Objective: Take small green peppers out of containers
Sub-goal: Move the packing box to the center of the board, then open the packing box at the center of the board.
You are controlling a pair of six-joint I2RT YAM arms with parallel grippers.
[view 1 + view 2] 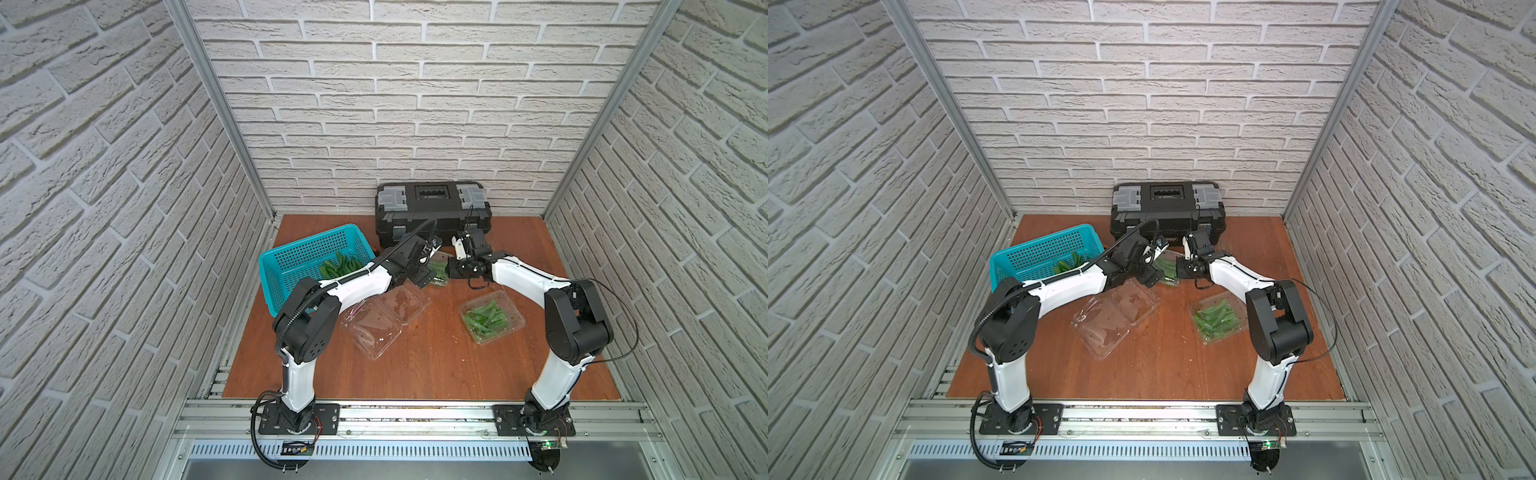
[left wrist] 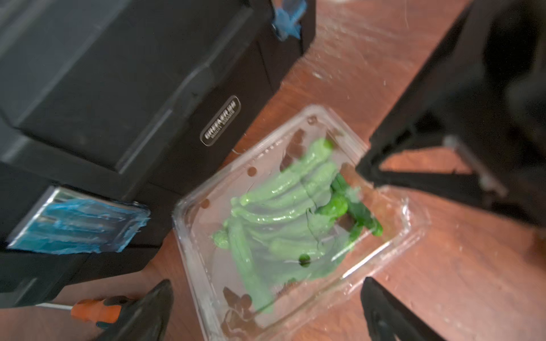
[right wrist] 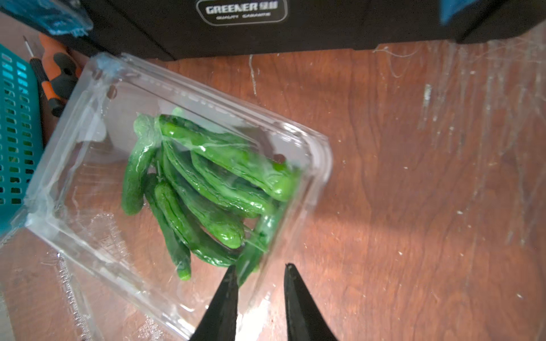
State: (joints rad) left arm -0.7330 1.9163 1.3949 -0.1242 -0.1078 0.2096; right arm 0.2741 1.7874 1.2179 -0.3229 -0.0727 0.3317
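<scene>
Shiny slim green peppers point(image 3: 206, 189) are packed in a clear plastic box point(image 3: 74, 165). Left gripper point(image 2: 267, 280) is spread wide, empty; right gripper point(image 3: 260, 265), slightly.

Left wrist feed is smeared: the small green peppers point(image 2: 280, 206) read as green blur. In both top views the container point(image 1: 439, 282) point(image 1: 1170, 279) near the table's point(image 1: 415, 365) far edge sits mostly hidden behind my arms point(image 1: 357, 286). Is the right gripper point(image 3: 260, 265) pinching its rim? Can't tell.
</scene>
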